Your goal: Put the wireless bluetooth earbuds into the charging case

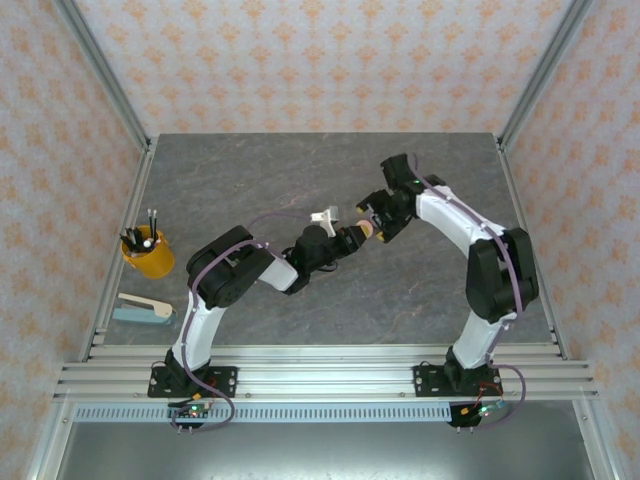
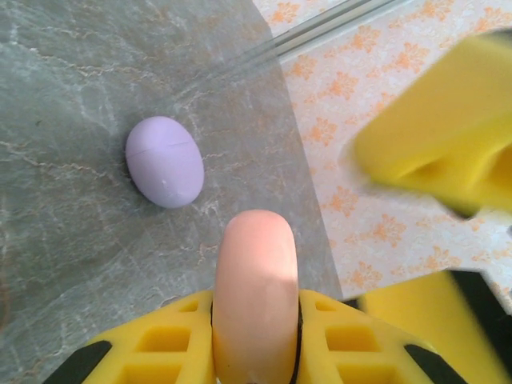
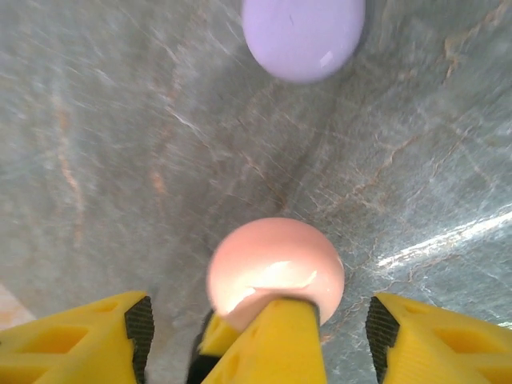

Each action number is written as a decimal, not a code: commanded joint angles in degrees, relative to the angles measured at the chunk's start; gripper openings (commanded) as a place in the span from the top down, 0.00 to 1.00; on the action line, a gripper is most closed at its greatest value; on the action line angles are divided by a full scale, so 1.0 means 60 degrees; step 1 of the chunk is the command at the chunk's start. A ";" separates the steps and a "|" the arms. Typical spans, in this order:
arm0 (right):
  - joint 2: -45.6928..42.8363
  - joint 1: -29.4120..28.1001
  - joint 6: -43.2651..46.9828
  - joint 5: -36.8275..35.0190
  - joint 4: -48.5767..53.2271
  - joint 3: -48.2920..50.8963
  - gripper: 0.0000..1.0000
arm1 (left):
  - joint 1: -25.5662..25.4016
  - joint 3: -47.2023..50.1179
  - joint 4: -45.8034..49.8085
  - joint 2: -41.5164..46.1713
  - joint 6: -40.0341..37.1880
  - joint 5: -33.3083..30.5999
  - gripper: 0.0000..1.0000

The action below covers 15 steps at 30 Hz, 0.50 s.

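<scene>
While left end effector (image 2: 256,340) clamps pink case (image 2: 256,276), right end effector (image 3: 256,336) wide, near it

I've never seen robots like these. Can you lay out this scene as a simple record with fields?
Left gripper: shut on the pink case
Right gripper: open, straddling the pink case with gaps on both sides
Purple case: closed, lying alone on the grey table
Far left of table: yellow cup holding pens

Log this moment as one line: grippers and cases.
left gripper: shut on pink egg-shaped case | right gripper: open, not touching that case | purple egg-shaped case: closed, lying on grey table
</scene>
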<state>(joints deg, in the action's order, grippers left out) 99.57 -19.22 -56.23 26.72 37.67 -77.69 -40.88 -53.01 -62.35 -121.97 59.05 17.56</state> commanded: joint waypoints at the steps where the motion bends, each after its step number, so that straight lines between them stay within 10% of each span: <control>1: -0.0893 0.0635 0.0406 0.0080 0.0070 -0.0458 0.28 | 0.0025 -0.0276 0.0550 0.0559 -0.0262 0.0117 0.85; 15: -0.2557 0.1685 0.3072 0.1174 -0.4073 0.2126 0.30 | 0.1520 -0.1310 0.5586 0.3258 -0.3210 0.3326 1.00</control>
<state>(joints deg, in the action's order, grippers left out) 86.91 -9.19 -44.75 29.98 23.99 -67.72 -33.85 -58.08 -38.35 -106.00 47.03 30.26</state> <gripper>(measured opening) 0.705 0.214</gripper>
